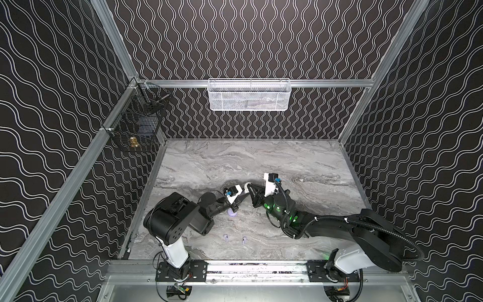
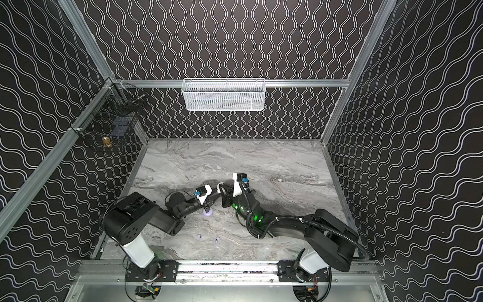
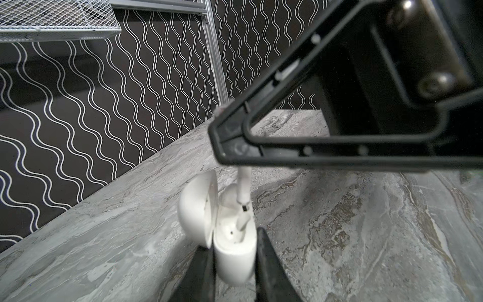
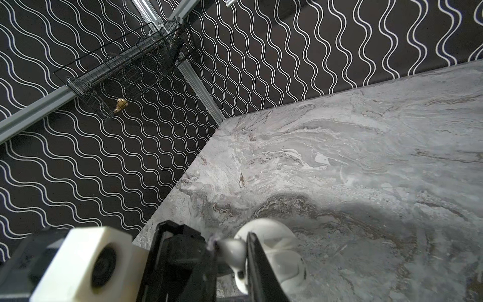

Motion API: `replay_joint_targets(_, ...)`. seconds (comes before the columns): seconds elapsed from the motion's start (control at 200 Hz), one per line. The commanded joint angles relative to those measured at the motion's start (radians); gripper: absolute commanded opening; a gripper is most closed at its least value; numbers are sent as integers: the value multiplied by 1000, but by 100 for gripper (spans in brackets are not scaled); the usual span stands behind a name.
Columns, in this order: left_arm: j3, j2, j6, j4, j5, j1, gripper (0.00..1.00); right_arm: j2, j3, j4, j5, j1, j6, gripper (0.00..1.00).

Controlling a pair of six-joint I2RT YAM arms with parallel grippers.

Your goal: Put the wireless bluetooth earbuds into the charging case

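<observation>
My left gripper [image 3: 232, 243] clamped the open case [image 3: 230, 264]; my right gripper [image 4: 230, 245] pinched 1 earbud [image 3: 243, 183] above it; 2 earbuds [image 1: 226, 237] lay unplaced.

Both top views: I look steeply down from above the front rail [image 1: 258, 269] over the whole marble table [image 1: 261, 162], near-identical framing. Wrist views: close, low, facing opposite back corners; both share the open white case [image 3: 235, 261].

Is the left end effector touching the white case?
Touching. Left wrist view: the left end effector clamps the white case, fingers pressed against both its sides.
</observation>
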Motion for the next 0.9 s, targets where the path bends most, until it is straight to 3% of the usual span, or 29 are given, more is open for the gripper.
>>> replay_joint_targets(0.0,7,3,-15,32,10,5,18,2,-2,44,13,2,-14,21)
replay_joint_targets(0.891,11,6,-20,32,26,9,18,53,22,47,58,20,-89,20)
